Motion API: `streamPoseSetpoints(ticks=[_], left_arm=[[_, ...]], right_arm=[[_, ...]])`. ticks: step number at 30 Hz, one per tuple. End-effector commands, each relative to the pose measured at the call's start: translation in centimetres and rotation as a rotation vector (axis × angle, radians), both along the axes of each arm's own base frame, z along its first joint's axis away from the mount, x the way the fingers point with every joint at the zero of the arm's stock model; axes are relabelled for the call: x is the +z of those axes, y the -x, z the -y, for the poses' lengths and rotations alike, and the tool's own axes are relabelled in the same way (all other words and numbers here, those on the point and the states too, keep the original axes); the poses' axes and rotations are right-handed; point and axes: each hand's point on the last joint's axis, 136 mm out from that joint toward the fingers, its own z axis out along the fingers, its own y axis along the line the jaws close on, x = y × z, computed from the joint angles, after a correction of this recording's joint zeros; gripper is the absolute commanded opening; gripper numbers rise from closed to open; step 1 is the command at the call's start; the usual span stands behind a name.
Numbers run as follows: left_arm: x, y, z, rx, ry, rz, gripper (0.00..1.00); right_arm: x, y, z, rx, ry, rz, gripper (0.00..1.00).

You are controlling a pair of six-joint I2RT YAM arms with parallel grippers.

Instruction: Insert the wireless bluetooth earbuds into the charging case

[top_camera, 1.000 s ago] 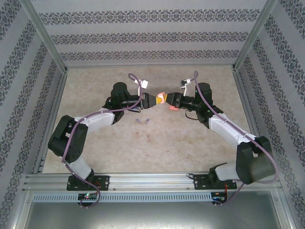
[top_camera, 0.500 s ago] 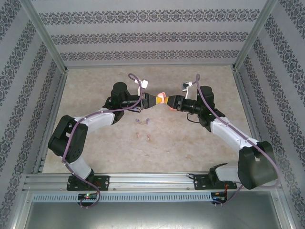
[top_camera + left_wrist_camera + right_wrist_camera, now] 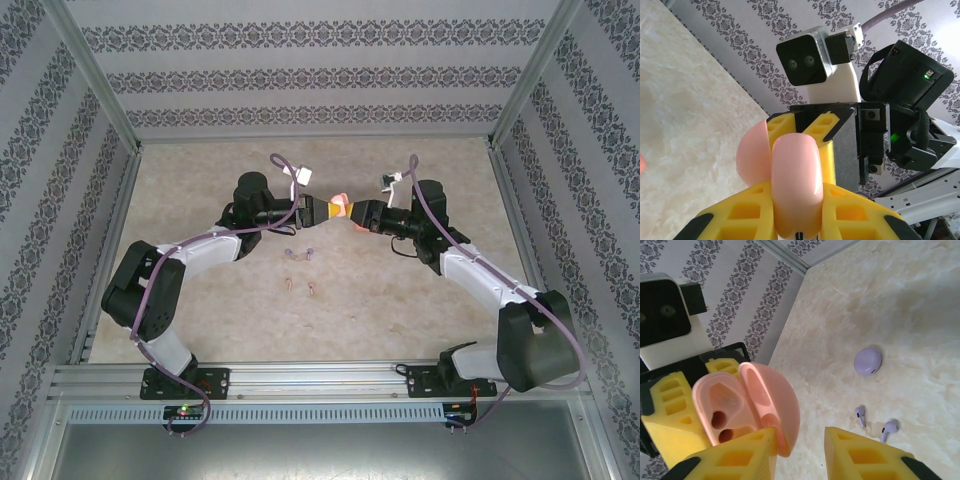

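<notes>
I have the pale pink clamshell charging case [image 3: 795,185] up in the air, mid-scene toward the far side. My left fingers [image 3: 740,212] are closed on its lower shell. My right fingers [image 3: 860,455] stand partly open and hold nothing; one of them sits against the opened lid. Both sockets look empty.

The two tiny purple stemmed earbuds [image 3: 860,416] lie on the marbled surface [image 3: 400,300] below. A pale pink pair [image 3: 290,284] lies a little nearer to me, and a rounded purple case [image 3: 868,361] rests just beyond.

My worry is the glossy, rounded shell. A sideways push on the lid could twist it out of the pinch or snap it shut. The two wrists are also nose to nose, so a careless swing could knock them together.

There is plenty of bare surface on the near side. The patterned walls and metal frame stand well apart from both arms.
</notes>
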Motion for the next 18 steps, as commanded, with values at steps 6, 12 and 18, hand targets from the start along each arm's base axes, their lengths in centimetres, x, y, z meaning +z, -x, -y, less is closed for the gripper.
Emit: streamPoseSetpoints(ticks=[6, 12, 18], left_arm=[[1.6, 0.5, 1.0, -0.038, 0.028, 0.055, 0.0], [1.3, 0.6, 1.2, -0.04, 0.027, 0.051, 0.0], [0.8, 0.3, 1.2, -0.023, 0.016, 0.04, 0.05]], right_arm=[[2.2, -0.5, -0.8, 0.022, -0.021, 0.065, 0.28], [2.8, -0.9, -0.9, 0.02, -0.022, 0.076, 0.17], [2.9, -0.9, -0.8, 0.018, -0.021, 0.076, 0.05]])
